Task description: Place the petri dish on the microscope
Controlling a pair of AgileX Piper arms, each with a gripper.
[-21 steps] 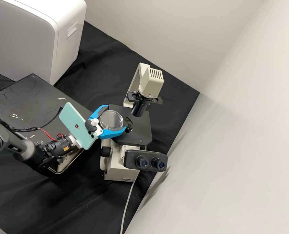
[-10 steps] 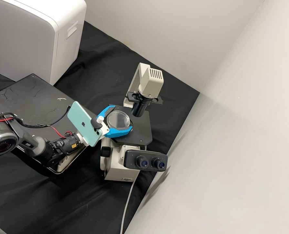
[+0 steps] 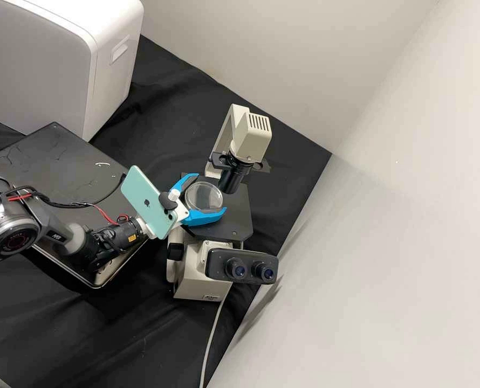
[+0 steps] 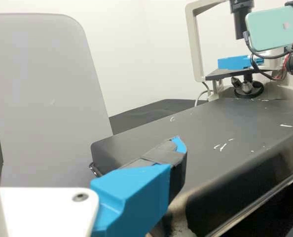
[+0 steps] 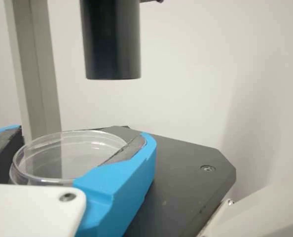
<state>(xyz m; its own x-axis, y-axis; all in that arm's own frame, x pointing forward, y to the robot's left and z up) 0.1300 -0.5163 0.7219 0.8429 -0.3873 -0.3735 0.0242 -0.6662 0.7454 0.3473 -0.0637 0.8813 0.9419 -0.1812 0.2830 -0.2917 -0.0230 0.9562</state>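
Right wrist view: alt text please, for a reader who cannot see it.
The right gripper holds a clear petri dish between its blue fingers over the black microscope stage, beneath the dark cylindrical lens tube.

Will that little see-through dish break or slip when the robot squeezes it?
The dish looks thin and clear, so probably light and easy to crack. Its smooth round wall might slip in the right gripper. Low and flat, it likely won't tip on the microscope.
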